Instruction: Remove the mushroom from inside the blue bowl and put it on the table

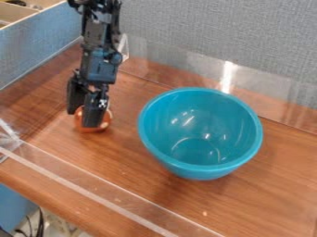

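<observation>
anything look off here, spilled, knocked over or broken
Nothing stands out. The blue bowl sits upright and empty on the table, undamaged. The mushroom rests on the wood to its left, between the open gripper's fingers. No spill shows.

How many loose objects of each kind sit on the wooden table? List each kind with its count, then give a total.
Blue bowl: 1
Mushroom: 1, on the table under the gripper
Total: 2
</observation>
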Tool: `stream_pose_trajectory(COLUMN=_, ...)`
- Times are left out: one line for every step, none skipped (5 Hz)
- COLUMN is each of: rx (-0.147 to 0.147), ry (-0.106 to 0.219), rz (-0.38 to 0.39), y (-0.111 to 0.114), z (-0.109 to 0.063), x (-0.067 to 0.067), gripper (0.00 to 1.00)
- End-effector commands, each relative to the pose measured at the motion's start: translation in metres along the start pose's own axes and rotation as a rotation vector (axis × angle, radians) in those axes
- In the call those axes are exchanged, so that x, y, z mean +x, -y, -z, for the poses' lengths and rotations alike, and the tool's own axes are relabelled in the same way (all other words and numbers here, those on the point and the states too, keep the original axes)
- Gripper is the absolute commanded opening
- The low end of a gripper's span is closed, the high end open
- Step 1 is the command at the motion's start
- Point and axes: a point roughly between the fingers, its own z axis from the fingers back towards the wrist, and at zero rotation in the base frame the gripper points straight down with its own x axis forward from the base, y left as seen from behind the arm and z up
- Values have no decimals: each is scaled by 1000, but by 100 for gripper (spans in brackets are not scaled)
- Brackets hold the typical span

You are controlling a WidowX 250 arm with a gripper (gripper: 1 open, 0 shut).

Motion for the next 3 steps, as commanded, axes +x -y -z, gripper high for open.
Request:
stream_pose_trajectory(rx=60, ry=67, rz=12, y=8, z=-23, x=-6, gripper=100)
stream_pose_trajectory(rx=72, ry=88, rz=36, y=20, z=-31, x=-7, gripper=100)
stream_pose_trajectory(rx=92, ry=92, rz=100, y=31, z=-29, x=3, gripper=100)
